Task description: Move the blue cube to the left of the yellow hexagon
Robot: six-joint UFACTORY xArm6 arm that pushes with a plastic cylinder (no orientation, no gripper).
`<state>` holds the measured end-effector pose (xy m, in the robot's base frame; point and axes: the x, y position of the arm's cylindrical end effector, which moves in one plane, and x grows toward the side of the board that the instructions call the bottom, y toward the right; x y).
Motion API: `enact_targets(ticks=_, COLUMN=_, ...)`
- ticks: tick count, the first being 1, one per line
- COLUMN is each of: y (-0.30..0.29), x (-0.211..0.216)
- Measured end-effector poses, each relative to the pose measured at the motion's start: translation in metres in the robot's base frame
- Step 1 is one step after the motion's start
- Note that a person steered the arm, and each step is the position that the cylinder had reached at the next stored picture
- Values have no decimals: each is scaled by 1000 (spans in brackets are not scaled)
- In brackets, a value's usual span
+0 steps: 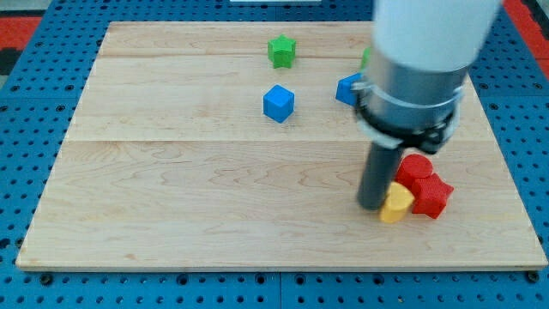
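Yellow hexagon (395, 204) touching my tip (371, 207), red blocks (425, 184) crowding its right, blue cube (278, 103) well apart.

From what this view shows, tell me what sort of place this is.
Probably a robotics lab bench: a wooden board lies on a blue pegboard-style perforated surface, with small blocks like the blue cube and yellow hexagon for pushing.
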<state>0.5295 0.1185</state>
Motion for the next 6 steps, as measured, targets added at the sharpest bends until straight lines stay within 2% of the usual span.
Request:
enact_targets(ticks=1, y=-94, x=-50)
enact_targets(ticks=2, y=-199, x=-121)
enact_targets(ticks=3, y=-183, x=-196)
enact_targets(ticks=4, y=-111, x=-171)
enact_targets(ticks=5, y=-99, x=-128)
enact_targets(ticks=6, y=-81, x=-121)
